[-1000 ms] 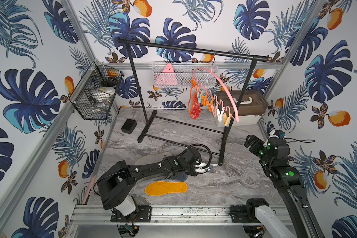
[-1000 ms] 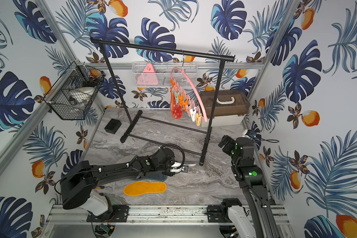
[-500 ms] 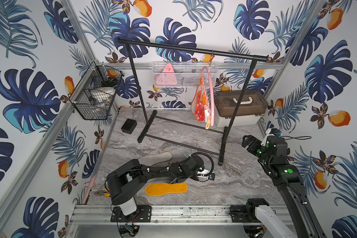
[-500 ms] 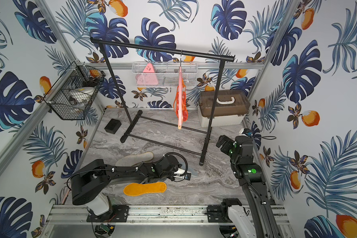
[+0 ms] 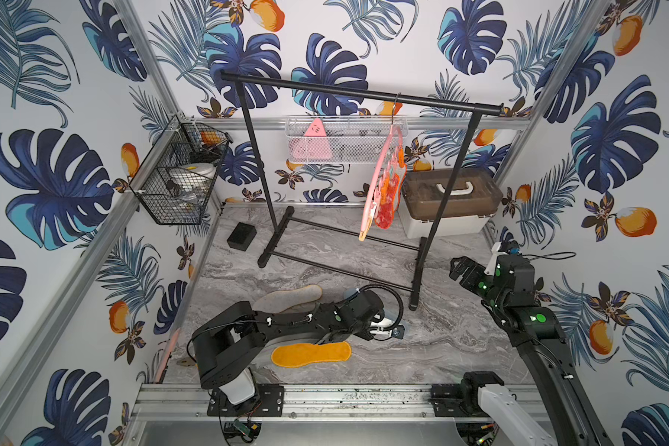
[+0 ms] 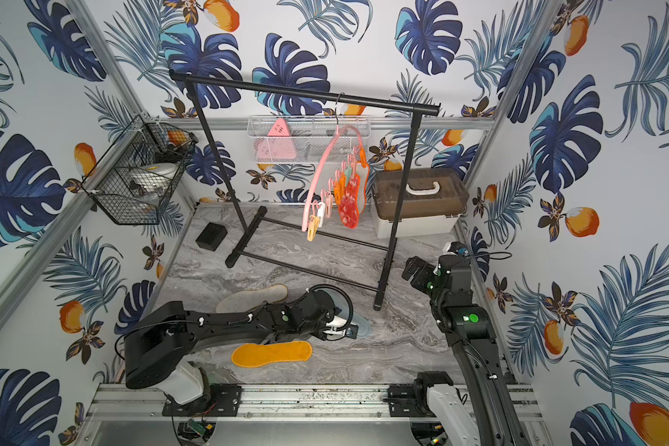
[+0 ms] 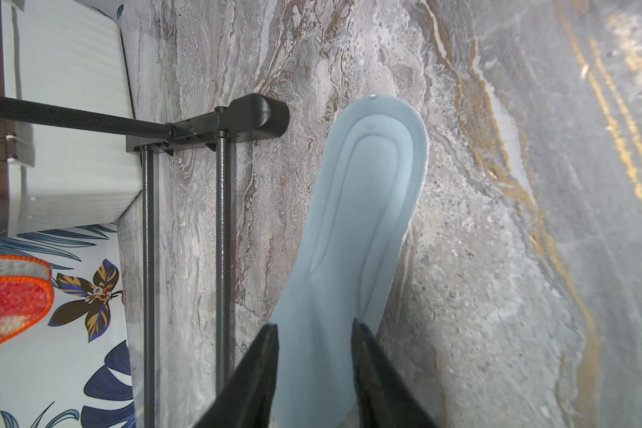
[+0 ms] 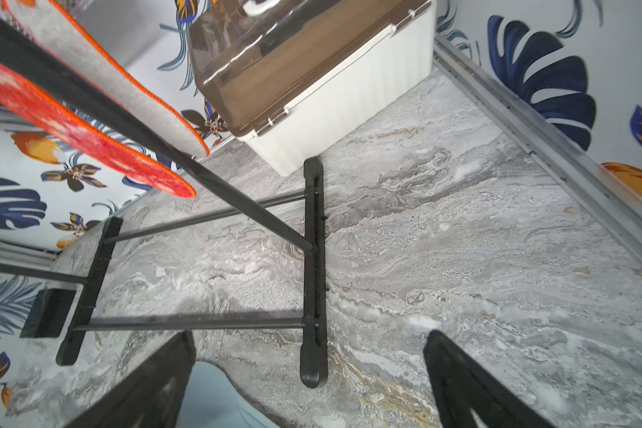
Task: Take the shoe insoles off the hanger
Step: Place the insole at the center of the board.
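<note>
Blue-grey insole (image 7: 356,207), partly hidden under left gripper (image 7: 314,328), seemingly loose.

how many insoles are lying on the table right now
3: flat orange fabric insole nearest the front rail; cream yellow-edged insole behind the left arm; light blue-grey insole beneath the left gripper. The arm may hide another.

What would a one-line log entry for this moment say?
left claw: open over light blue insole | right claw: open, empty | hanger: two orange-edged insoles hanging
</note>
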Available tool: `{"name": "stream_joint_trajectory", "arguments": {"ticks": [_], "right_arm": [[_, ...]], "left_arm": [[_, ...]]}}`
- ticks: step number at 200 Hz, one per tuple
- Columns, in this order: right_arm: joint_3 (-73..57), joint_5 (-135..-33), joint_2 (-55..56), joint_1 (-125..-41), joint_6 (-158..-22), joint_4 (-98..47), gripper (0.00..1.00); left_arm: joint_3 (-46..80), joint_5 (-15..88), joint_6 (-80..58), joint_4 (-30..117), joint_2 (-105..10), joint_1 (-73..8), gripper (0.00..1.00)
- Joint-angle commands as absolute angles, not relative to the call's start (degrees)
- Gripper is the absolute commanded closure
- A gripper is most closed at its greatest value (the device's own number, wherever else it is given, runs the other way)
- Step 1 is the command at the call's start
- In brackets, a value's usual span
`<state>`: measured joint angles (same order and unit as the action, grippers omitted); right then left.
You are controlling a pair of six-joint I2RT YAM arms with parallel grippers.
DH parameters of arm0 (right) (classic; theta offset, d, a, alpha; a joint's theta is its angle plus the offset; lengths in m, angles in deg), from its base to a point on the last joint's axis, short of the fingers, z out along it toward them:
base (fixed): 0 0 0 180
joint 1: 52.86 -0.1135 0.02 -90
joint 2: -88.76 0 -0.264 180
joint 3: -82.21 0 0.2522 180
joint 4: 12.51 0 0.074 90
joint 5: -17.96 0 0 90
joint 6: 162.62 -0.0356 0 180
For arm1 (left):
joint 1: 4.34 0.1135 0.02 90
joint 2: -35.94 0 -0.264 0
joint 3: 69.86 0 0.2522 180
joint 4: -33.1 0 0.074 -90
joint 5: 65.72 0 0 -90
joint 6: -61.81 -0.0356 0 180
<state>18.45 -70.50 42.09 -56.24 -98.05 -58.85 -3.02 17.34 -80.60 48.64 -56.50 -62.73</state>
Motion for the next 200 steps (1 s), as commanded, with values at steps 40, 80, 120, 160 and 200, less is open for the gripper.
{"name": "stream_joint_trajectory", "arguments": {"ticks": [40,80,120,160,200], "right_arm": [[16.7,-78.9,37.6,-56.2,-94.1,-58.0,0.0],[18.9,-82.4,37.3,-56.3,-93.0,-55.0,0.0],[20.1,-84.9,36.7,-56.3,-92.2,-52.0,0.0],[20.5,-83.0,36.2,-56.3,-93.4,-51.2,0.0],[21.0,-81.8,37.2,-56.3,-95.2,-49.9,0.0]], "left_arm": [[6.2,25.7,-72.9,72.2,-51.0,-58.7,0.57],[16.0,32.1,-68.2,91.8,-48.4,-57.0,0.52],[33.3,37.8,-60.5,108.4,-46.1,-57.0,0.49],[51.8,35.9,-56.1,116.3,-47.2,-56.9,0.38],[61.9,20.6,-53.6,108.0,-48.1,-56.1,0.22]]}}
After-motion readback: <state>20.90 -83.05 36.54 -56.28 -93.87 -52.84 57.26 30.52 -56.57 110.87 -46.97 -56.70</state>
